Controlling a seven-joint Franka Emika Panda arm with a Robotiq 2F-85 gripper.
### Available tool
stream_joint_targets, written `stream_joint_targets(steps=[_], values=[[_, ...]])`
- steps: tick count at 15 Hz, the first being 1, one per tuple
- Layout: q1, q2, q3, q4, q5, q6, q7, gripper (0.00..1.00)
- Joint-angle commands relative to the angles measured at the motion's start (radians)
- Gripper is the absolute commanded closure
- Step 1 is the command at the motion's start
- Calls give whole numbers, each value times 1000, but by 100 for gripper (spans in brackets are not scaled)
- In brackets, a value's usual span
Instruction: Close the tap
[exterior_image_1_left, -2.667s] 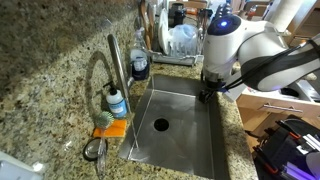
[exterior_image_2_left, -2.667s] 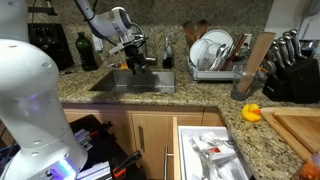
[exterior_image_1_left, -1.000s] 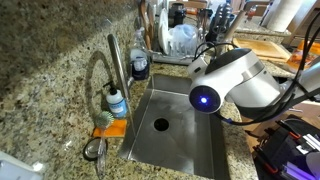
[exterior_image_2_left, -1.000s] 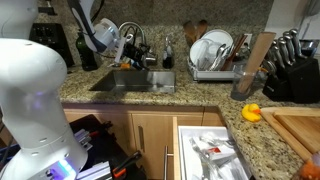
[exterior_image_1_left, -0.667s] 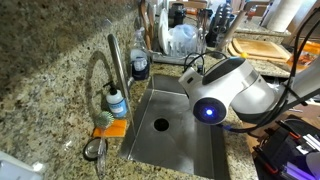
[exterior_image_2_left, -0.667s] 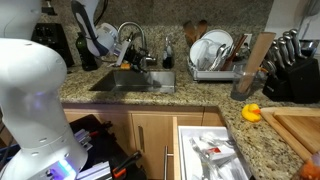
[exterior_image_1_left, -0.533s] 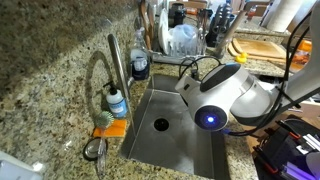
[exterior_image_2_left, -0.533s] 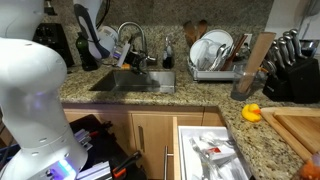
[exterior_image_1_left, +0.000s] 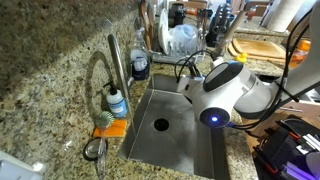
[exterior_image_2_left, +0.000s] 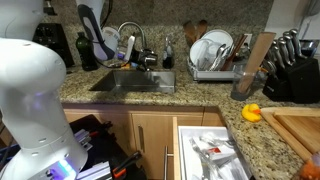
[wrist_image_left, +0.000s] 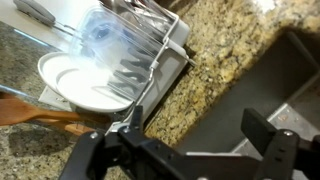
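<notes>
Granite worktop (exterior_image_2_left: 205, 92) with an inset steel sink (exterior_image_1_left: 190, 140). The arm (exterior_image_1_left: 235, 90) hangs over the basin on the side away from the tap (exterior_image_1_left: 113, 60), which stands on the opposite rim with a soap bottle (exterior_image_1_left: 117, 102) just beside its stem. A dish rack (wrist_image_left: 160, 45) fills the wrist view, and the tap does not appear there. The end effector (wrist_image_left: 190, 145) is spread wide and grips nothing. The step in hand is judged to be the approach to the tap. A sound approach would cross above the open basin, meet the handle (too small to make out here) squarely, and push along its arc. Free room lies over the sink, bounded by the rack, the bottle and the wall behind the stem.
</notes>
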Motion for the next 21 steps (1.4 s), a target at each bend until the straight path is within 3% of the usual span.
stream_joint_targets(steps=[1, 2, 5, 6, 9, 13, 15, 19, 20, 21], values=[[-9, -38, -7, -62, -137, -113, -35, 0], [-25, -7, 17, -16, -80, -74, -21, 0], [-26, -8, 15, -30, -120, -115, -21, 0], [-55, -21, 17, -46, -203, 32, 29, 0], [-63, 24, 12, -19, -364, 150, 87, 0], [-124, 43, 3, 26, -633, 363, 149, 0], [-177, 27, -2, 37, -785, 495, 196, 0], [-290, 4, 18, 74, -1146, 707, 410, 0], [-252, -5, 51, 116, -1034, 755, 353, 0], [-272, 20, 18, 76, -1050, 673, 362, 0]])
